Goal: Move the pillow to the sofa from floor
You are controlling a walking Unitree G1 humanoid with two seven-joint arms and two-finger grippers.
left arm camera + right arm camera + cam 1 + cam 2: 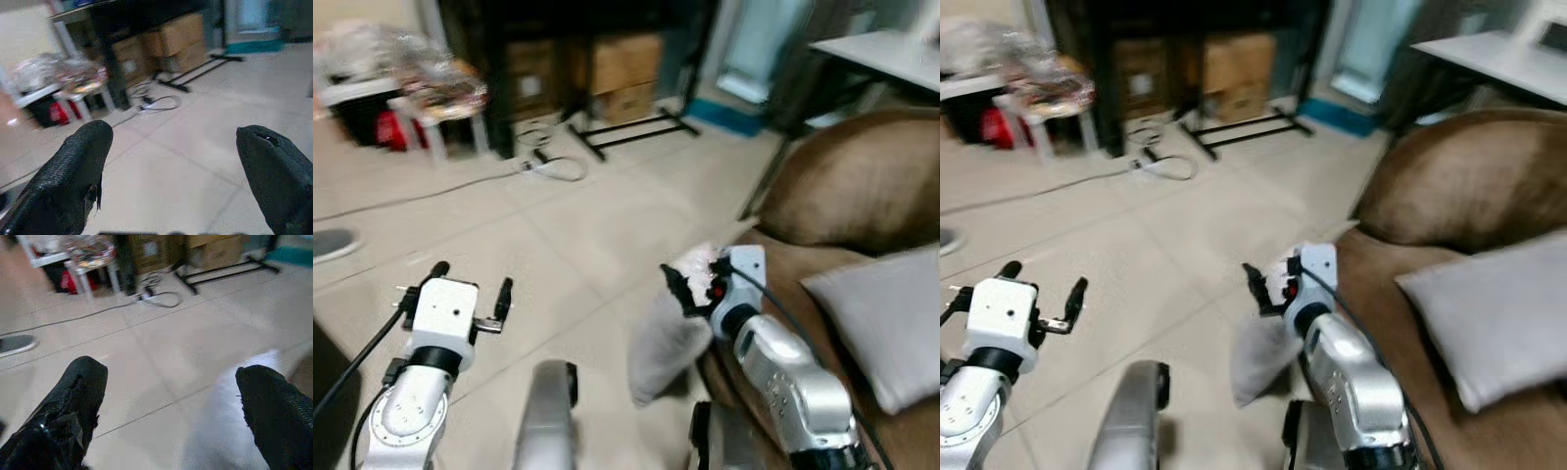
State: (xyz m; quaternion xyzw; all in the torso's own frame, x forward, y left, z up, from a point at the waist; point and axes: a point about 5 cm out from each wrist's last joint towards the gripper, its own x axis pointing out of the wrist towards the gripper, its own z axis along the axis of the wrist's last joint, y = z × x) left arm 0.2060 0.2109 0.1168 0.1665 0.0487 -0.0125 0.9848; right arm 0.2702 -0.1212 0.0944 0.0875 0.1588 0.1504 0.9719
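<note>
Pale tiled floor (558, 225) ahead of us, brown fabric sofa (852, 186) off to our right. Our right gripper (171, 396) has its fingers spread wide, and the soft white pillow (666, 338) stands on the floor just below them, leaning against the sofa's front edge. Our left gripper (173, 161) is open too, with bare tile between its fingers. A grey cushion (886, 323) lies on the sofa seat.

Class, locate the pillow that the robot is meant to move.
In the left eye view the pillow stands on the floor against the sofa front, just below the right gripper.
</note>
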